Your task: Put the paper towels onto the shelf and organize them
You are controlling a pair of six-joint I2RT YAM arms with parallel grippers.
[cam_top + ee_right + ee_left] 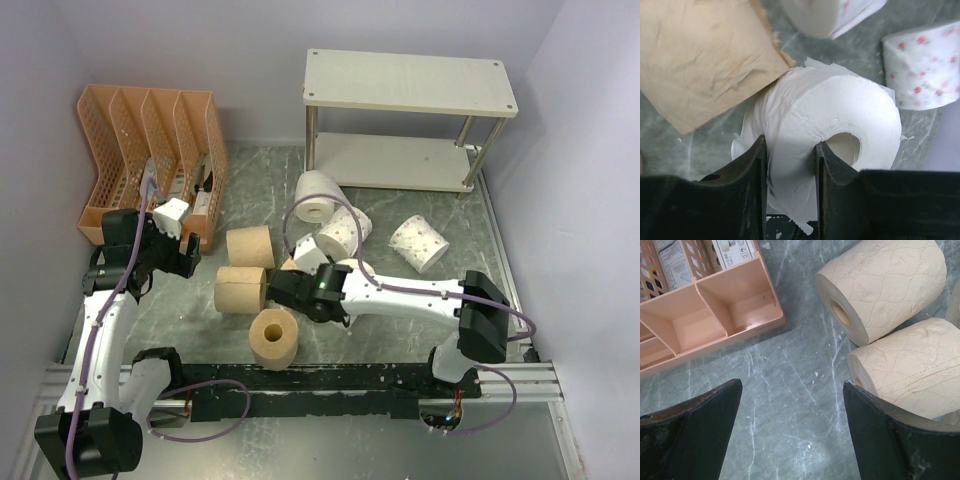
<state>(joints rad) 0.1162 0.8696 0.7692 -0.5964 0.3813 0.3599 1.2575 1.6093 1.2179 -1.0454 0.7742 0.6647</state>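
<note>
My right gripper (790, 145) is shut on a white paper towel roll (840, 110): one finger sits inside its hollow core, the other presses its outer side. From above, this roll (310, 255) lies mid-table beside a tan roll (700, 55). Other paper towels lie loose: a white one (320, 195), two flower-printed ones (345, 230) (420, 243), and tan ones (250, 245) (240, 288) (273, 338). The two-tier shelf (410, 80) stands at the back, both boards bare. My left gripper (792, 390) hangs open over bare tabletop, two tan rolls (890, 285) (910, 365) to its right.
An orange slotted file organizer (150, 150) with papers in it stands at the back left, close to my left gripper. A black rail (330, 385) runs along the near table edge. Purple walls close in the sides and back.
</note>
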